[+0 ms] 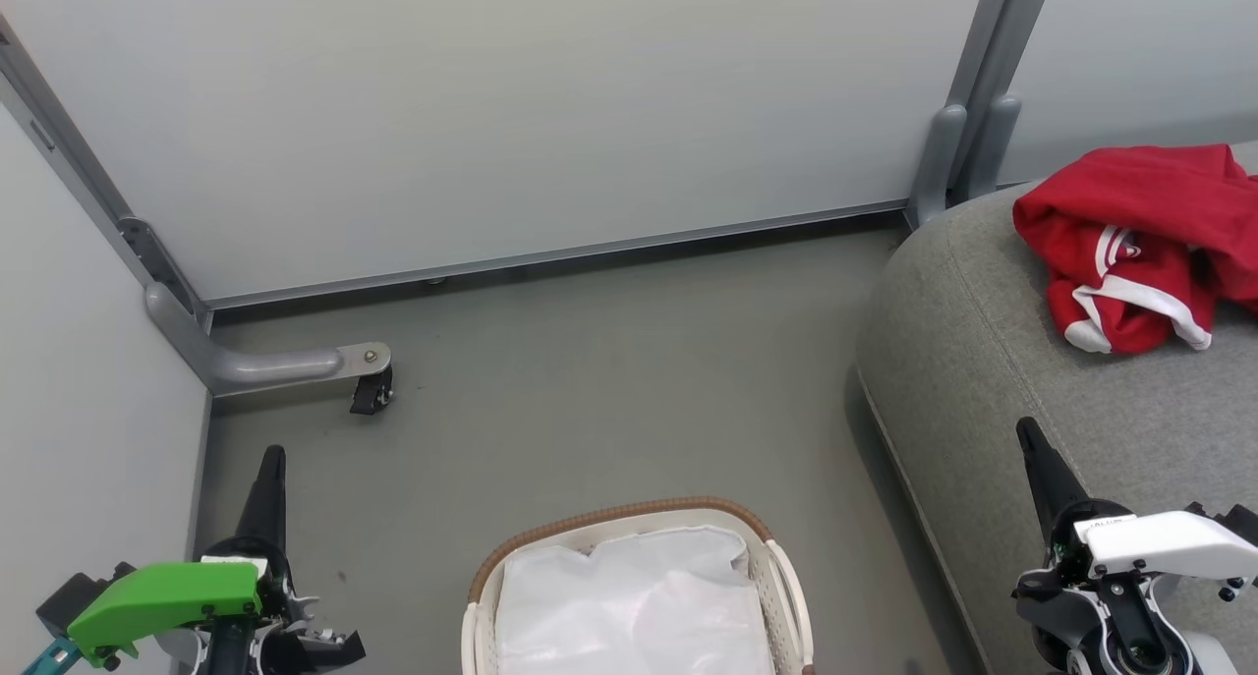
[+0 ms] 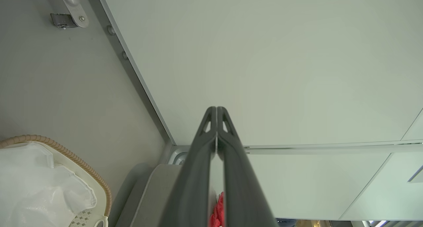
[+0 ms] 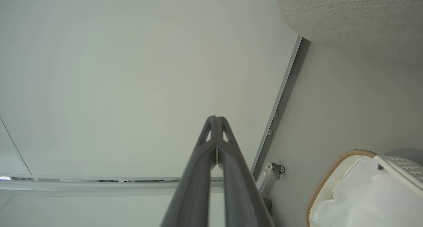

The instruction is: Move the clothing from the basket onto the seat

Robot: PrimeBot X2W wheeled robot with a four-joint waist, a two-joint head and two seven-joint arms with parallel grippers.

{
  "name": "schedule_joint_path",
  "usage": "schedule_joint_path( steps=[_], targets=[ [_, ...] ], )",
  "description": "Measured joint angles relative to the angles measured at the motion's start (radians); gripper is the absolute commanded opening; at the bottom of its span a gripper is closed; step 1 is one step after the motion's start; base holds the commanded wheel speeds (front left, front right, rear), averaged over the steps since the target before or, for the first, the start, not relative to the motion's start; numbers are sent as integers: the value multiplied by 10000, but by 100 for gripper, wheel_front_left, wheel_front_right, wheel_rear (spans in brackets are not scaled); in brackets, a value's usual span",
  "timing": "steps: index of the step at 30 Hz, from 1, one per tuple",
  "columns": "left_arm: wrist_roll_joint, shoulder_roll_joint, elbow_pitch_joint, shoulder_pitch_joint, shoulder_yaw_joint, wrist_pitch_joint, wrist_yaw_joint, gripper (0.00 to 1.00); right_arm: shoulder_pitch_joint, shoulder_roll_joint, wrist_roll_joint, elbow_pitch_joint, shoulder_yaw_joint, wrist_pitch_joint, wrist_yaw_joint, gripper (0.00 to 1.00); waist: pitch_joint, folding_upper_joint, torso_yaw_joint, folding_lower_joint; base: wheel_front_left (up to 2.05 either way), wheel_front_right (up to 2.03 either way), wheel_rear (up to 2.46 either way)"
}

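**Head view:** Red soft sports clothing (image 1: 1140, 233) with white stripes lies crumpled on the large grey fabric-upholstered seat (image 1: 983, 390), towards its far right. It is well apart from the oval white perforated plastic basket (image 1: 611, 515) with a brown woven rim, which stands on the grey floor (image 1: 590, 361). A white fabric liner (image 1: 629, 596) sits in the basket. The left gripper (image 1: 270, 459) is at lower left and the right gripper (image 1: 1027, 434) at lower right.

**Left wrist view:** The left gripper's fingers (image 2: 198, 161) are pressed together with nothing between them. A red sliver of clothing shows behind them.

**Right wrist view:** The right gripper's fingers (image 3: 231, 167) are likewise pressed together on nothing. The basket is at lower right and the seat at upper right.
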Motion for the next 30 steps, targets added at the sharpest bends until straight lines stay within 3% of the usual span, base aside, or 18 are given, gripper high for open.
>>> schedule_joint_path(
  steps=[18,30],
  targets=[
    [-1080,2,-123,-188,161,311,-40,0,-48,-10,1221,-105,-128,309,0,0,9,0,-30,0,0,0,0],
    [-1091,4,-136,-202,167,316,-42,0,-54,-10,1237,-111,-134,314,0,0,9,0,-30,0,0,0,0]
  ],
)
